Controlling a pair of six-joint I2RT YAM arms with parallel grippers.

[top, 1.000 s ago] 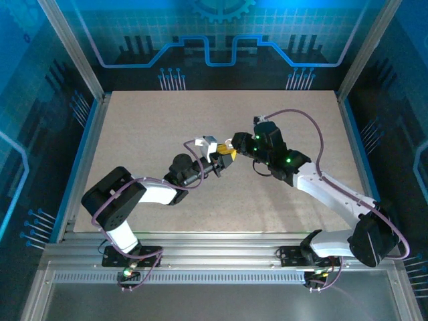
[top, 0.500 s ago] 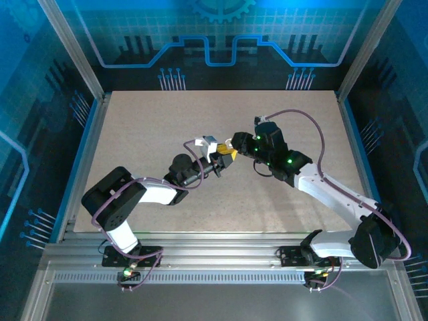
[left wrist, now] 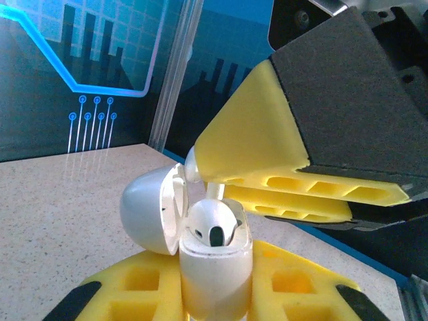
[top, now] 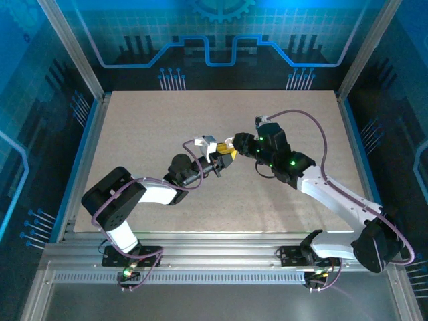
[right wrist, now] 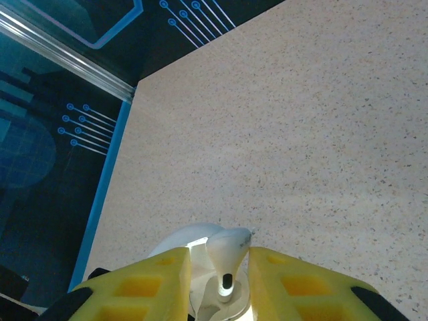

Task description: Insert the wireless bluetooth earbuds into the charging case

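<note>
In the left wrist view my left gripper (left wrist: 215, 289) is shut on a white charging case (left wrist: 214, 267), held upright with its lid (left wrist: 147, 210) swung open to the left. One white earbud (left wrist: 212, 225) sits in the case. A second white earbud (right wrist: 229, 251) stands stem-down in the case mouth between the yellow fingers (right wrist: 134, 287) of my right gripper (right wrist: 217, 271). These fingers are slightly apart, with a narrow gap on the left side of the earbud. From above, both grippers (top: 221, 160) (top: 233, 147) meet over the table's middle.
The speckled beige table (top: 154, 127) spreads all round the two grippers. Blue rails (top: 83, 154) and aluminium posts (top: 70, 50) border it, with dark patterned panels behind. The right arm's purple cable (top: 314, 127) loops above its wrist.
My right gripper's fingers have parted a little around the second earbud, and the right arm has drifted slightly to the right. The left arm and the case have held still.
</note>
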